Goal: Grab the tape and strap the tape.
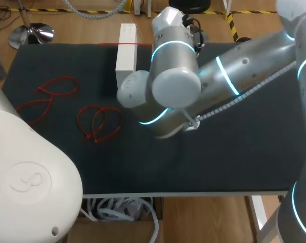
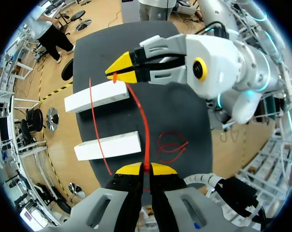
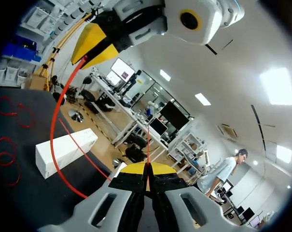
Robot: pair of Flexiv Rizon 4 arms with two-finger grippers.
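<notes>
While my left arm [image 1: 26,172] is filling the near left corner of the head view, two sets of red loops are lying on the black table [image 1: 218,162]. The outer loops [image 1: 43,94] are lying toward the left edge, and the inner loops [image 1: 99,123] are lying near them, toward the middle. Past these a white box [image 1: 126,54] is lying at the far edge. My right arm [image 1: 233,76] is coming in from the right and stretching across the middle of the table, hiding whatever is under it.

In the left wrist view the left gripper [image 2: 146,168] is pinching one part of the red strap [image 2: 146,128], its yellow tips pressed together on it. The strap is arching up ahead of it, off the table, to the right gripper [image 3: 146,169], which is likewise nipping the strap between closed tips (both wrist views are showing this). A separate red strap is lying across the first box and a second white box [image 2: 107,146], which is lying parallel to it on the table below.
</notes>
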